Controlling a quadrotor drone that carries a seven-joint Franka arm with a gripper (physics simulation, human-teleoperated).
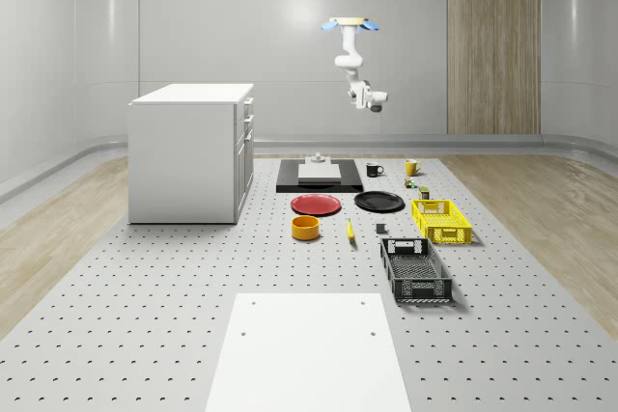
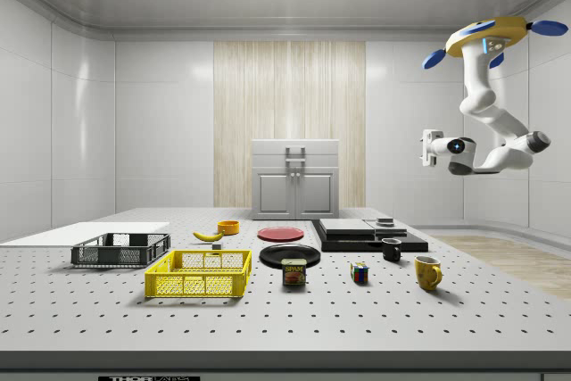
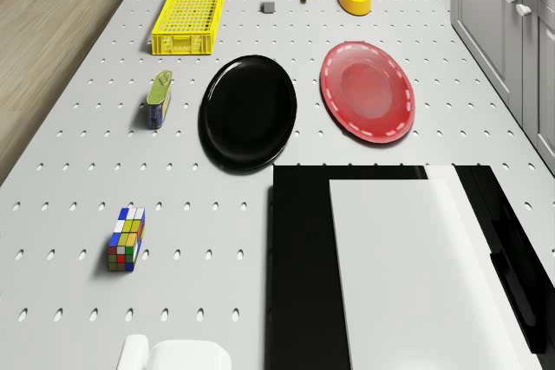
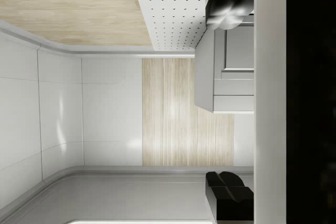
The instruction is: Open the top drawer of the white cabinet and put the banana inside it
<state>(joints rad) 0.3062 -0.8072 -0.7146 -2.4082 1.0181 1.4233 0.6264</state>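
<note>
High over the table's far end: drone [image 1: 351, 23] hovering.
Gripper [image 2: 426, 148]: well above everything, fingers' spread hard to tell.
Banana [image 1: 350, 230]: on table, beside orange bowl [image 1: 305, 228].

drone [image 2: 496, 38] hovering high; arm [image 2: 486, 109] bent below; gripper [image 2: 426, 148] pointing sideways

Open air around the high gripper; clutter sits low on the table

The drone [image 2: 495, 37] hovers high above the table's far end, its gripper [image 2: 432, 148] in free air. On the perforated grey table [image 1: 145, 296], at the white cabinet's [image 1: 188, 151] 3 o'clock in the whole-scene view, stand a black slab [image 1: 319, 180], red plate [image 1: 317, 205] and orange bowl [image 1: 305, 228]; bare tabletop lies toward 6 o'clock.
</note>
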